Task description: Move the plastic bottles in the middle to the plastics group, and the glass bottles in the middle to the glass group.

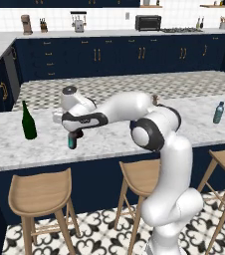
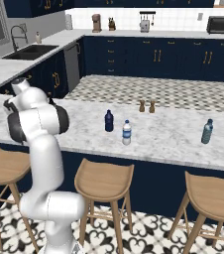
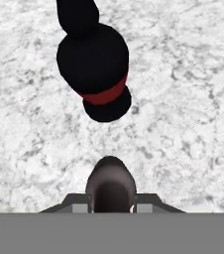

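I am looking over the marble counter [image 1: 109,142], with the white arm [image 1: 154,134] reaching toward nine o'clock across it. The dark-green wine bottle [image 1: 29,121] is standing upright at nine o'clock in the left base view. The gripper [image 1: 73,141] is hanging just right of it, its fingers clamping the small cyan-bottomed bottle [image 1: 72,143] above the marble. In the hand view, the bulbous red-labelled bottle [image 3: 94,64] is sitting at twelve o'clock from that held bottle's top. In the right base view, the navy bottle [image 2: 109,121] and whitish bottle [image 2: 127,132] are standing near centre, the blue-grey water bottle [image 2: 207,131] at three o'clock.
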Available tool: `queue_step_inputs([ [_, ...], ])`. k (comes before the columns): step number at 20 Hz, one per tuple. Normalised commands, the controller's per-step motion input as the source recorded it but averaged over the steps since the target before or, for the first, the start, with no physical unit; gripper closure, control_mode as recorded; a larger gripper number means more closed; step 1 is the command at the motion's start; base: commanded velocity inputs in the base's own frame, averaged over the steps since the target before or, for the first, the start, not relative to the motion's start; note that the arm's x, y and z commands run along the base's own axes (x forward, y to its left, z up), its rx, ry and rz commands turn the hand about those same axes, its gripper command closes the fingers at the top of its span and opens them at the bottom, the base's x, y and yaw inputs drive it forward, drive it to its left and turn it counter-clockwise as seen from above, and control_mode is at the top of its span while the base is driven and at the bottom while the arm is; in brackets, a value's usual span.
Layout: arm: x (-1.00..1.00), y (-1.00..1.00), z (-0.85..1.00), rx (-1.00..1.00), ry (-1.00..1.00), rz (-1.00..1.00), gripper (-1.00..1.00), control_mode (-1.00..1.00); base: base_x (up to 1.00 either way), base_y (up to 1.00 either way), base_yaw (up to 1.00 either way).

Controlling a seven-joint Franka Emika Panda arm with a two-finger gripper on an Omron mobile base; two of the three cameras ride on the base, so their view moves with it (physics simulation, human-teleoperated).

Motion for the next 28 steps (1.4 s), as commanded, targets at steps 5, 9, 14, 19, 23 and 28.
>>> queue_step_inputs([
  [5,0.46,0.18,-0.12,0.00,-0.01,0.01,1.00,-1.00,0.00,0.00,0.00],
  [9,0.35,0.17,-0.24,0.00,0.00,0.00,1.00,-1.00,0.00,0.00,0.00],
  [14,0.07,-0.09,-0.35,-0.03,0.00,0.04,1.00,-1.00,0.00,0.00,0.00],
  [19,-0.08,-0.49,-0.38,-0.01,0.00,0.10,1.00,-1.00,0.00,0.00,0.00],
  [23,-0.09,-0.37,-0.37,0.00,0.00,0.11,1.00,-1.00,0.00,0.00,0.00],
  [28,-0.04,-0.16,-0.39,0.00,0.00,0.08,1.00,-1.00,0.00,0.00,0.00],
])
